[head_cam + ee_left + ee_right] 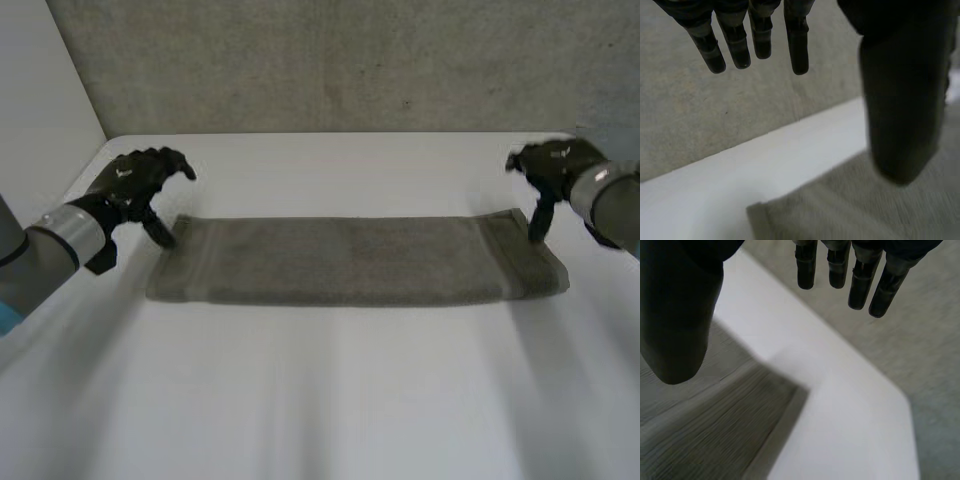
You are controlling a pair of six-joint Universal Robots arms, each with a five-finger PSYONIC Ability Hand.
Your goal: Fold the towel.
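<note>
Left robot hand (132, 182) and right robot hand (558, 162) hang open at the ends of the towel (350, 262). It looks soft and floppy, so pinch its far corners.

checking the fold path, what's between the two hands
The towel, flat on the table, spans from left hand to right hand in the head view.

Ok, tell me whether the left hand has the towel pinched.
No, the left hand has straight fingers, apart from the thumb, with no towel between them.
</note>
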